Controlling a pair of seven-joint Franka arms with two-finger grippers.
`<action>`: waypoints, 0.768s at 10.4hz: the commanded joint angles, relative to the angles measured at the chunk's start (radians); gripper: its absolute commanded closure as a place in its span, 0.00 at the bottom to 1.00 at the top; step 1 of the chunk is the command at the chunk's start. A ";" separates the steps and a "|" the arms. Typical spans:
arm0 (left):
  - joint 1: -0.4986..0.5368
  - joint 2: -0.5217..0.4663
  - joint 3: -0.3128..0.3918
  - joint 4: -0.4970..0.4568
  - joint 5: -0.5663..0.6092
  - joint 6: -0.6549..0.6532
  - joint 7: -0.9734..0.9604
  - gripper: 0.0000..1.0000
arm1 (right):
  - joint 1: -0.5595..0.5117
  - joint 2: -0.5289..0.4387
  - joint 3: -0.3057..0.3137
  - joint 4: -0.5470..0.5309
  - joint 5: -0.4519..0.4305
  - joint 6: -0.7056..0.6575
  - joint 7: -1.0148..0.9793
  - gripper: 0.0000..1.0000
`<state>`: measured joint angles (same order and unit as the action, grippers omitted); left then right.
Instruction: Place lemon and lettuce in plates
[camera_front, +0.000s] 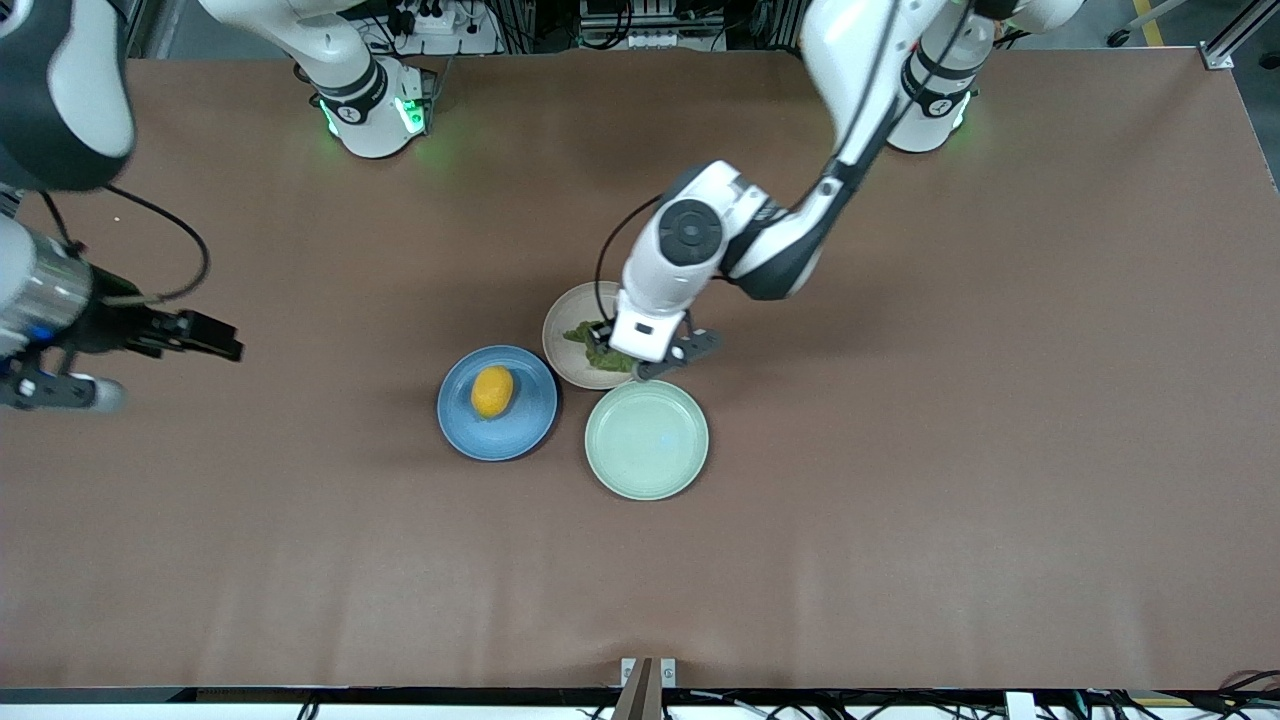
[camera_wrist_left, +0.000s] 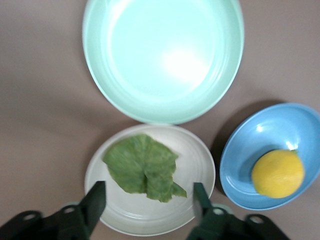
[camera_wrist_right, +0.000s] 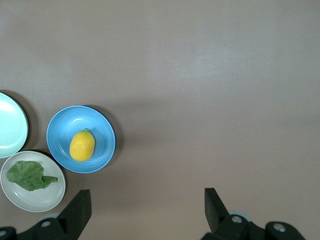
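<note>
The lemon (camera_front: 492, 391) lies in the blue plate (camera_front: 455, 415). The lettuce (camera_front: 585, 338) lies in the pale beige plate (camera_front: 560, 325), partly hidden by the left hand. My left gripper (camera_front: 665, 360) hangs open and empty well above that plate. In the left wrist view its open gripper (camera_wrist_left: 148, 192) straddles the beige plate (camera_wrist_left: 197, 160) below the lettuce (camera_wrist_left: 142, 167), with the lemon (camera_wrist_left: 277, 173) in the blue plate (camera_wrist_left: 240, 160) beside it. My right gripper (camera_wrist_right: 147, 200) is open and empty, raised over bare table at the right arm's end.
An empty mint-green plate (camera_front: 646, 440) sits beside the blue one and nearer to the front camera than the beige plate; it also shows in the left wrist view (camera_wrist_left: 162, 55). The three plates cluster mid-table on brown tabletop.
</note>
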<state>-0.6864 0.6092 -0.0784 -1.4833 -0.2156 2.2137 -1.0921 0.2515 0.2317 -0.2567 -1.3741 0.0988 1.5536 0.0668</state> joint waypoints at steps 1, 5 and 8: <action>0.085 -0.103 -0.006 -0.018 0.025 -0.113 0.119 0.00 | -0.037 -0.075 0.008 -0.058 -0.045 -0.007 -0.068 0.00; 0.215 -0.184 -0.028 0.008 0.084 -0.251 0.352 0.00 | -0.127 -0.153 0.106 -0.164 -0.080 0.038 -0.068 0.00; 0.330 -0.261 -0.040 0.006 0.079 -0.328 0.526 0.00 | -0.146 -0.164 0.134 -0.178 -0.084 0.042 -0.067 0.00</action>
<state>-0.4047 0.4004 -0.0938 -1.4637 -0.1544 1.9320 -0.6101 0.1294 0.1060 -0.1493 -1.5092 0.0327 1.5795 0.0056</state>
